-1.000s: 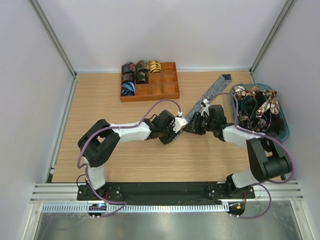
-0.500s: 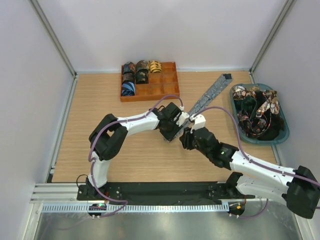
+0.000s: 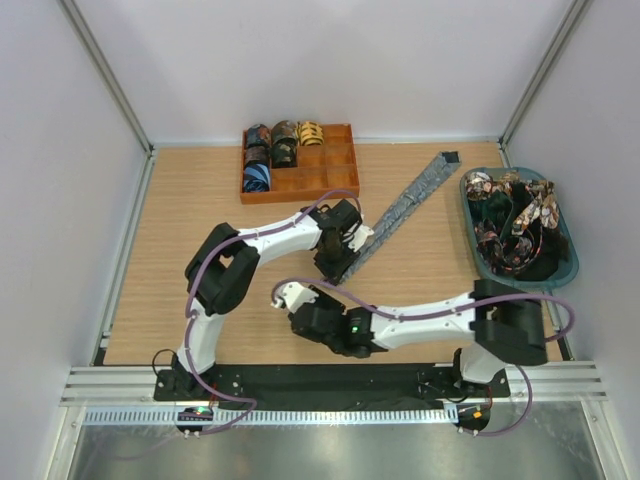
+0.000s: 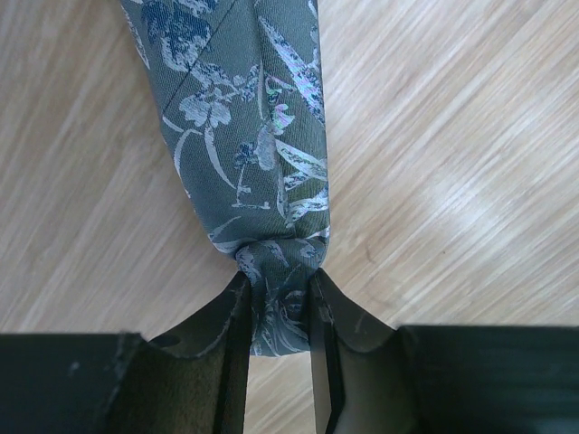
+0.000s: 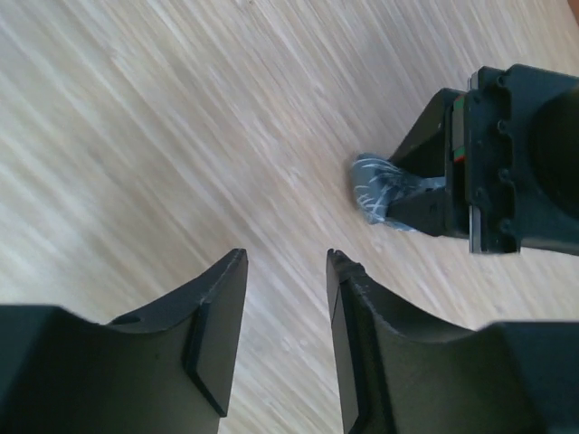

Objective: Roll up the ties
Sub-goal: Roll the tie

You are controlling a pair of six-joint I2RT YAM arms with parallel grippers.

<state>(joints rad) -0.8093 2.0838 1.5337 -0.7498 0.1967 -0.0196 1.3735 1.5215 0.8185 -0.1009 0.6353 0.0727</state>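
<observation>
Grey-blue tie (image 4: 244, 154) end bunched, pinched between left gripper (image 4: 278, 303) jaws

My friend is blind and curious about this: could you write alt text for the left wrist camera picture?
The left pincer pinches the bunched end of a grey-blue tie with a silvery flower print. The rest of the tie stretches away up the picture, lying on a pale wooden table.

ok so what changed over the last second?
The right tool pulled away from the grey-blue tie and swung to the near left, open and empty. The left tool stays shut on the tie's near end. The tray and bin are unchanged.
</observation>
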